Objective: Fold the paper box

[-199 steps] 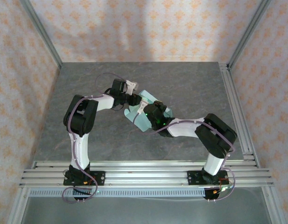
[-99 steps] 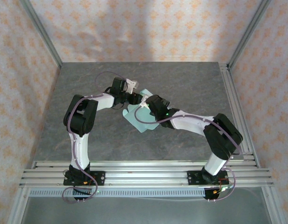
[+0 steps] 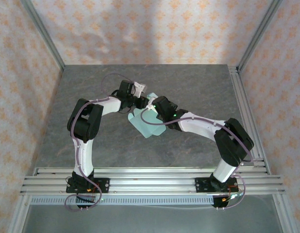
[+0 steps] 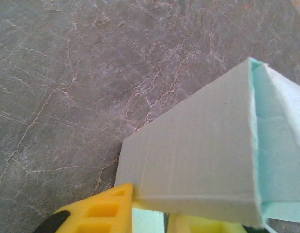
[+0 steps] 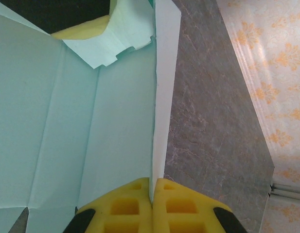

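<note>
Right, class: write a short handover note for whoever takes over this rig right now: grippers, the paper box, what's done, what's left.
Right gripper: shut on an edge of the paper box.
Left gripper: fingers either side of a folded panel; grip unclear.
Box: on the table, between both grippers.
Done: at least one panel folded up.
Left: other panels and tabbed flaps; box not closed.

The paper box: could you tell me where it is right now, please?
In the top view the paper box lies near the table's middle; the right tool is shut on its edge and the left tool meets its far end.
</note>
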### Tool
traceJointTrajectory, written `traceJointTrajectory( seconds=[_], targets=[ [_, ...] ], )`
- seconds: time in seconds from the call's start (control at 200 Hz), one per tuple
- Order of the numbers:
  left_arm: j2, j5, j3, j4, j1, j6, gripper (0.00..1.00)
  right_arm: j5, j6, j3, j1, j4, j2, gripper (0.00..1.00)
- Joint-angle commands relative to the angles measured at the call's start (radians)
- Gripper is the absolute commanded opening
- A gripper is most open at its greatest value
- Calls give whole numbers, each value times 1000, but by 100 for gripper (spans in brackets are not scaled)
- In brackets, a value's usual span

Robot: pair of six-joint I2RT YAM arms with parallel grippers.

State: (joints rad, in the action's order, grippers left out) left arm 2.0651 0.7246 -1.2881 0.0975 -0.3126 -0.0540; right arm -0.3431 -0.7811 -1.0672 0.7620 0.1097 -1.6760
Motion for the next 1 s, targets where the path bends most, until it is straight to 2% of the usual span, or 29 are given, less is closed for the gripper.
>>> traceJointTrajectory(
  seconds=[0.0, 0.27, 0.34, 0.49, 0.626, 0.711, 0.746, 0.881, 0.936, 0.996],
  targets=[
    [-5, 13, -43, 44, -20, -9, 17, 113, 12, -1, 31, 81, -13, 0],
    [-14, -14, -41, 46, -29, -20, 19, -55, 0, -45, 84, 33, -77, 0],
    [-11, -23, -40, 52, -34, -25, 23, -75, 8, -57, 93, 36, -88, 0],
    [-6, -27, -42, 57, -37, -35, 22, -83, 33, -64, 109, 21, -91, 0],
    [2, -27, -49, 61, -39, -43, 16, -108, 59, -82, 119, 34, -111, 0],
    [4, -27, -50, 54, -42, -39, 8, -109, 71, -86, 122, 36, -112, 0],
    [4, -30, -50, 51, -42, -35, 0, -109, 74, -86, 122, 34, -109, 0],
    [3, -45, -50, 31, -43, -13, 0, -103, 91, -89, 121, 27, -96, 0],
    [1, -48, -50, 25, -43, -7, 0, -88, 106, -85, 122, 22, -88, 7],
    [2, -51, -48, 20, -42, 1, 0, -65, 122, -75, 122, 10, -74, 21]
  ],
)
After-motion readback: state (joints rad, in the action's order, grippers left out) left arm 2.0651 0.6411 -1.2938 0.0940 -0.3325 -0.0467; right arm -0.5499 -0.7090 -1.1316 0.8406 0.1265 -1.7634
